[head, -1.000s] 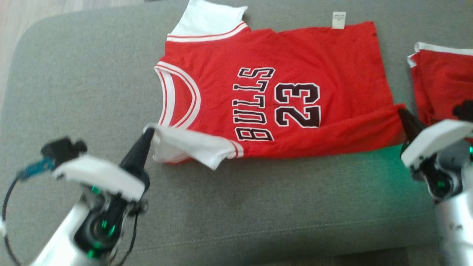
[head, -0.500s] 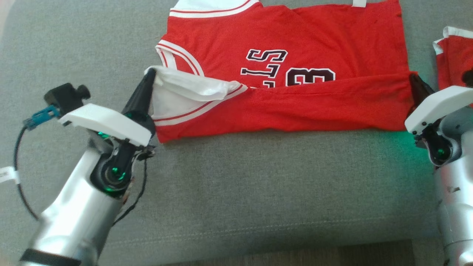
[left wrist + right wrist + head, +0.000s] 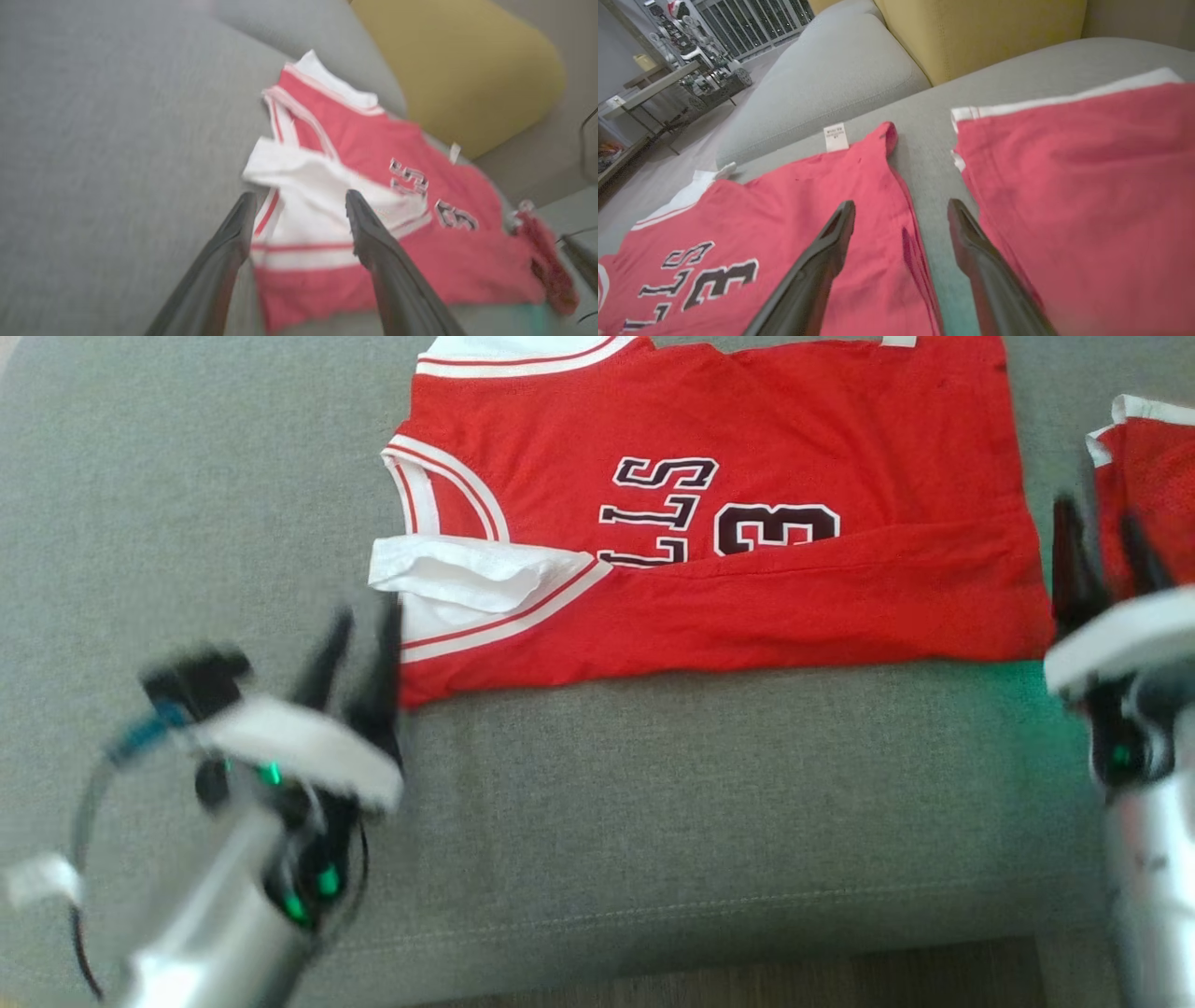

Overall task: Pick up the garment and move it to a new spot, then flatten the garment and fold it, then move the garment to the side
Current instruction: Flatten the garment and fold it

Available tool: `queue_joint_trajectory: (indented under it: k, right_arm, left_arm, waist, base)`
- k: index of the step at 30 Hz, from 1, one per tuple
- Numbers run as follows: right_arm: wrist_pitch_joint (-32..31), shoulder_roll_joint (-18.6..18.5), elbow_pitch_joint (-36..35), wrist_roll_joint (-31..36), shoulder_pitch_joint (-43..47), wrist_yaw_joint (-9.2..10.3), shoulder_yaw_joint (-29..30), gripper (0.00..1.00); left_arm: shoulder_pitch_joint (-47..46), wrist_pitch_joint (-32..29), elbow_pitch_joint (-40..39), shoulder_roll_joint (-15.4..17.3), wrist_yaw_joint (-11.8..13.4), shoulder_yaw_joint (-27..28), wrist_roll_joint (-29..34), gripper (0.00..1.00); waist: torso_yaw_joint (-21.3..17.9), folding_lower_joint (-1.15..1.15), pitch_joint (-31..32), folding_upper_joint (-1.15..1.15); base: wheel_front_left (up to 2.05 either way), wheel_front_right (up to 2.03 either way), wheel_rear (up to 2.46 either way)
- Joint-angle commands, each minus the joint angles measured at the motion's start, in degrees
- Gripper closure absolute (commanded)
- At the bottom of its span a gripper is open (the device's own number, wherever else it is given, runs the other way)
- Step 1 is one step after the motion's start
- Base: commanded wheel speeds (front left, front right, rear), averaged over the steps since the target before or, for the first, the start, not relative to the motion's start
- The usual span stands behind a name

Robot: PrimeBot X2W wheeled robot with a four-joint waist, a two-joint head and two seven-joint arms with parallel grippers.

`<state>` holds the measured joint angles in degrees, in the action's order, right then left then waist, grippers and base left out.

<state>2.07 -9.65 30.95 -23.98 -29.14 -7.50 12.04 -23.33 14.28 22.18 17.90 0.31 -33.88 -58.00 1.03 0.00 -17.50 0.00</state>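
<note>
Red jersey [image 3: 709,523] lies flat on the grey sofa [image 3: 597,803], at 12 o'clock in the head view, with its neck end toward 9 and its hem toward 3. Its near long edge is folded up over the body. The fold covers the lower part of the lettering and number; a "3" and partial letters show above the fold line. A white sleeve [image 3: 457,574] sits bunched on top at the fold's 9 o'clock end, just below the white-trimmed neckline. The far sleeve [image 3: 523,343] runs off the frame at 11. A small white label [image 3: 836,136] sticks out by the far hem corner.

At 8 o'clock is the left gripper [image 3: 369,613], blurred, fingers spread apart with nothing between them. The tips are just beside the jersey's near corner, under the white sleeve; contact cannot be told. In the left wrist view the fingers frame the white sleeve, with no cloth pinched.

At 3 o'clock is the right gripper [image 3: 1097,513], fingers wide apart, holding nothing, by the jersey's hem. In the right wrist view one finger is over the hem edge and the other is by a second red garment [image 3: 1148,476], with a bare strip of sofa between them. That garment lies at 2 o'clock, near the jersey but apart from it.

A yellow cushion [image 3: 458,70] stands behind the jersey, at 1 o'clock in the left wrist view.
</note>
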Motion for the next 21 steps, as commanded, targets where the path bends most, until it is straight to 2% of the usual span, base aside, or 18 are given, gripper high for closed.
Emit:
queue_joint_trajectory:
  k: [1, 5, 10, 13, 18, 19, 20, 21]
  right_arm:
    - [0.45, 0.24, -2.31, 0.37, 0.92, 0.01, -0.73, 0.00]
    - [-0.31, 1.58, -5.41, 0.62, 4.14, 0.01, 0.22, 0.00]
    - [-1.54, 2.99, -6.83, 1.88, 5.54, 0.01, 0.80, 0.00]
    - [-3.02, 3.83, -6.63, 2.44, 5.82, 0.01, 0.92, 0.00]
    - [-5.20, 4.73, -5.17, 4.70, 5.23, 0.01, 2.62, 0.00]
    - [-5.44, 4.82, -4.61, 5.78, 4.89, 0.01, 3.52, 0.00]
    - [-6.00, 4.92, -3.82, 6.98, 4.54, 0.01, 4.39, 0.00]
    - [-6.58, 5.01, -3.10, 8.11, 4.17, 0.01, 5.00, 0.00]
  left_arm:
    - [-0.80, 0.58, -1.89, 2.08, 0.55, 1.40, 1.43, 0.00]
    - [2.07, 0.64, -1.86, 1.39, 3.61, -0.48, 4.83, 0.00]
    - [1.73, -0.01, 1.48, 0.47, 5.99, -1.64, 6.15, 0.00]
    - [0.96, -1.04, 3.91, -0.39, 5.87, -1.92, 5.60, 0.00]
    - [-1.44, -1.89, 7.17, -1.19, 4.22, -3.34, 6.31, 0.00]
    - [-1.99, -2.07, 7.68, -1.57, 3.67, -3.54, 6.22, 0.18]
    - [-2.55, -2.34, 8.24, -1.92, 3.14, -3.84, 6.20, 0.57]
    - [-3.15, -2.37, 8.78, -2.26, 2.68, -4.12, 6.33, 0.87]
  waist:
    - [0.02, 0.00, 0.02, 0.00]
    - [-0.14, 0.00, 0.22, 0.00]
    - [-0.22, 0.00, 0.74, 0.00]
    - [-0.30, 0.00, 0.98, 0.00]
    - [-0.36, 0.00, 0.60, 0.00]
    - [-0.23, 0.00, 0.46, 0.00]
    - [-0.08, 0.00, 0.33, 0.00]
    - [0.09, 0.00, 0.19, 0.00]
  base:
    - [0.00, 0.00, 0.00]
    - [0.00, 0.00, 0.00]
    - [0.00, 0.00, 0.00]
    - [0.00, 0.00, 0.00]
    - [0.00, 0.00, 0.00]
    - [0.00, 0.00, 0.00]
    - [0.00, 0.00, 0.00]
    - [0.00, 0.00, 0.00]
